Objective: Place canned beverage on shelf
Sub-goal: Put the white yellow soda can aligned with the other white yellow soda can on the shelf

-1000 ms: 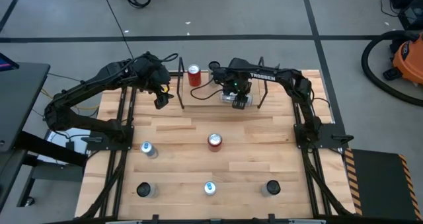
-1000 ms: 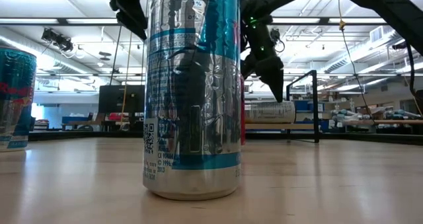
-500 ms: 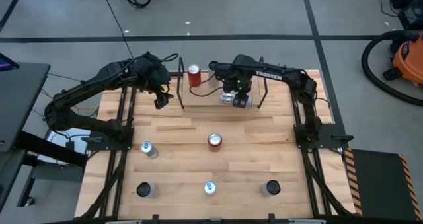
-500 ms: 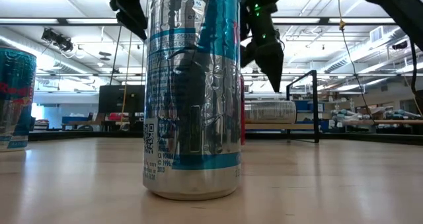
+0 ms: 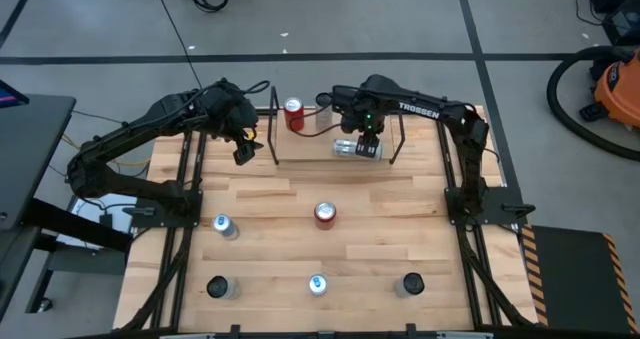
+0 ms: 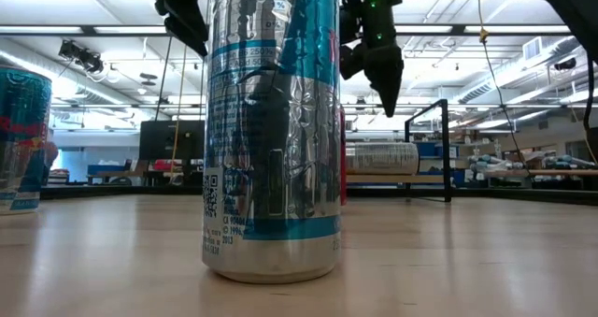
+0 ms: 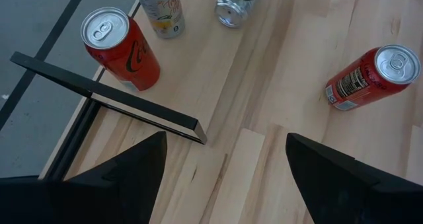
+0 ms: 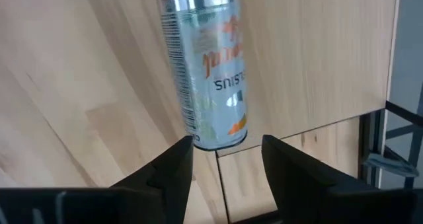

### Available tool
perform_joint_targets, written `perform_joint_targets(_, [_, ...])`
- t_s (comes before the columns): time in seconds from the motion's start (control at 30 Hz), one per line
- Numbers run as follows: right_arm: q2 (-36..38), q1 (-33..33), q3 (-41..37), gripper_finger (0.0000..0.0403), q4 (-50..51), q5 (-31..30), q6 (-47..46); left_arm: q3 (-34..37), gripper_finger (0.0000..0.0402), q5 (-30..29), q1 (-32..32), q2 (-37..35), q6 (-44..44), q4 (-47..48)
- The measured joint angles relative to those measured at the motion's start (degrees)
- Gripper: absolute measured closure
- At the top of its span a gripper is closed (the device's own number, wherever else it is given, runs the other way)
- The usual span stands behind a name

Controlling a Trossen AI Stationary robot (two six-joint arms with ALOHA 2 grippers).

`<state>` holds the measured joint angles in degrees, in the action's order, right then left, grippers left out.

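The shelf, a light board framed by thin black rods, stands at the table's far middle. On it a red can stands upright and a silver can lies on its side. My right gripper hangs above the lying can, pointing down, fingers a little apart around nothing. My left gripper waits open, left of the shelf, above the table. In the left wrist view a pale can shows beyond the red one.
Several more cans stand on the table: a red one at the middle, one at the left, three along the near edge. One of them fills the low view. Black arm rails run down both table sides.
My right gripper has risen from just above the lying silver can and now hangs well clear of it, still pointing down. The can lies where it was on the shelf board.
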<state>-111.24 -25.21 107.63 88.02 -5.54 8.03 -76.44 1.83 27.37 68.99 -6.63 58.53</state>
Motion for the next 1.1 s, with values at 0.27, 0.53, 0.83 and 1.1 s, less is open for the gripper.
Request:
perform_joint_targets(0.27, [0.0,0.0,0.0,0.0156,1.6,-0.8,-0.5,0.0,0.0090,0.0,0.0,0.0,0.0,0.0])
perform_joint_targets(0.53, [-0.1,-0.1,-1.3,0.0069,0.5,0.4,-0.2,0.0,0.0090,0.0,0.0,0.0,0.0,0.0])
perform_joint_targets(0.83, [-0.2,-0.3,-9.1,0.0016,-8.3,1.8,1.2,0.0,0.0090,0.0,0.0,0.0,0.0,0.0])
perform_joint_targets(1.1, [-0.2,-0.9,-15.0,0.0015,-13.0,-1.2,0.6,0.0,0.0090,0.0,0.0,0.0,0.0,0.0])
